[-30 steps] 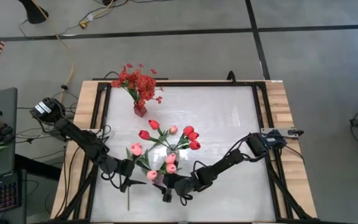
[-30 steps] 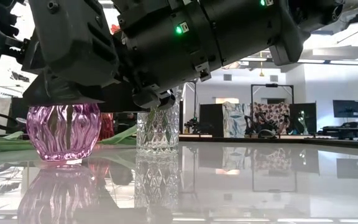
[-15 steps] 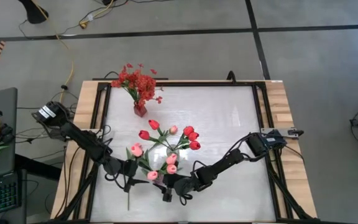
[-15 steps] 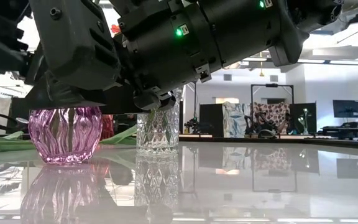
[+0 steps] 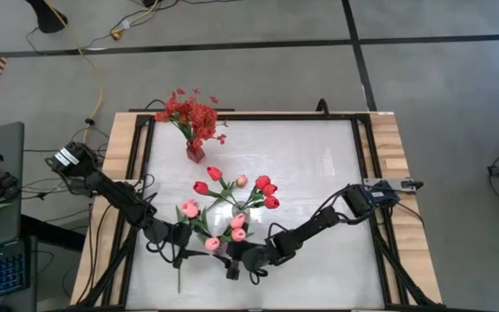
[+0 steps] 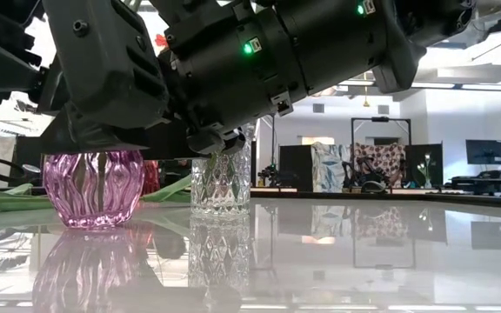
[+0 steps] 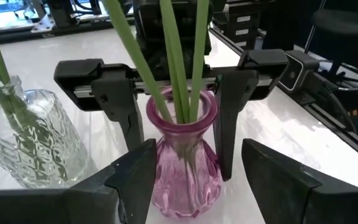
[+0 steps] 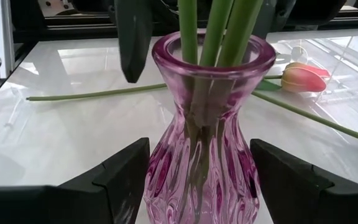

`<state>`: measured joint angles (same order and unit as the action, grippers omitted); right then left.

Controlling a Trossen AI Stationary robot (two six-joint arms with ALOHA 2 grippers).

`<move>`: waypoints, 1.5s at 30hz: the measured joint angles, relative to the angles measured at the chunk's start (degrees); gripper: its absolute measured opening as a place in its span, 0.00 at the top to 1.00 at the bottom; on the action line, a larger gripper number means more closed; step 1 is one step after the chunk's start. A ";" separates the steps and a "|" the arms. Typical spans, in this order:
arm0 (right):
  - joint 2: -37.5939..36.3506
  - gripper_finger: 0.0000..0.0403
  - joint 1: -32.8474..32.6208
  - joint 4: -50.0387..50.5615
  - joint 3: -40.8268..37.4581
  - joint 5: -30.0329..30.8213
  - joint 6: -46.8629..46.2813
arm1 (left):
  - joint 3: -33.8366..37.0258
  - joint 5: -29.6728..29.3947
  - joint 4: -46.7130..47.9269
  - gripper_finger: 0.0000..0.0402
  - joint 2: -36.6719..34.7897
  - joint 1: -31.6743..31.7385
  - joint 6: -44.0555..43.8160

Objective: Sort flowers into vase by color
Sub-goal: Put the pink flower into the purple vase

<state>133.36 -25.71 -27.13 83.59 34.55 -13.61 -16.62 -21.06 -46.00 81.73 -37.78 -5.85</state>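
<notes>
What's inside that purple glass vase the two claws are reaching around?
Three green flower stems stand in the pink-purple vase, running down through its neck. The ribbed glass blurs their lower ends, so the bottom can't be seen. The blooms are out of view in the close shots.

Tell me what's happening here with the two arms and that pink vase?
Both arms meet at the pink vase near the table's front edge. The left claw and the right claw each straddle it from opposite sides, fingers open, not clamped. Green stems already stand in it. One pink tulip lies on the table beside it.
</notes>
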 joint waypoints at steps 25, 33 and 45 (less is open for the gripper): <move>0.00 0.17 0.04 1.75 0.00 -0.39 0.43 | 0.00 1.79 -0.23 0.48 -0.02 1.25 -0.63; 0.02 0.10 0.04 2.45 0.00 -0.34 2.41 | 0.00 1.79 -0.25 0.48 -0.02 1.25 -0.53; 0.07 0.11 -0.13 12.07 5.43 -0.05 5.56 | 0.00 1.73 -0.23 0.48 -0.02 1.25 -0.46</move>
<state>133.43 -25.85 -15.06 89.03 34.51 -8.04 -16.62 -19.33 -46.24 81.71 -36.53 -6.31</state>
